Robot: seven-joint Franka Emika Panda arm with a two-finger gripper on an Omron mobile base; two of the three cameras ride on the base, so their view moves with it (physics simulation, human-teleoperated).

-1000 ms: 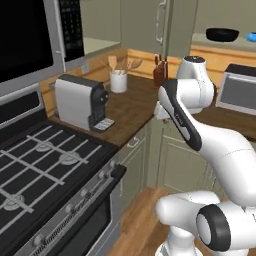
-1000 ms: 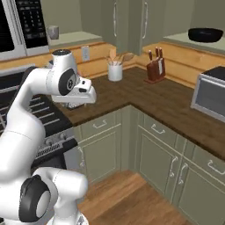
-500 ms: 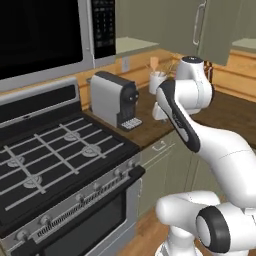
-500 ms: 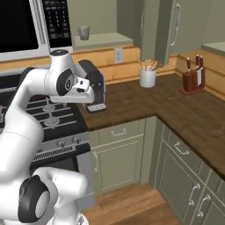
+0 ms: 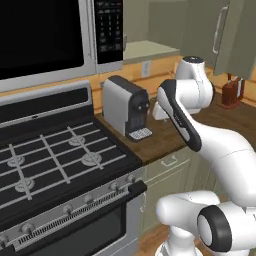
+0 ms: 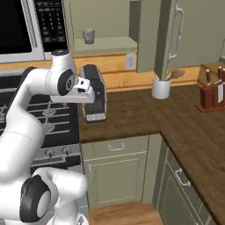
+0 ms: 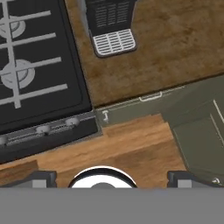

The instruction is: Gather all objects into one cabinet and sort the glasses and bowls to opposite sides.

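Tumbler seen on the cabinet shelf, above and left of the coffee machine; hand spread wide, nothing held, aimed down over bench edge; gathering and sorting judged barely begun.

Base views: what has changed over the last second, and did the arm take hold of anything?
The base turned left, so the whole scene slid right: the stove and coffee machine now sit centre, and the grey tumbler shows on the open shelf. The objects themselves have not moved. The gripper stayed open and empty.
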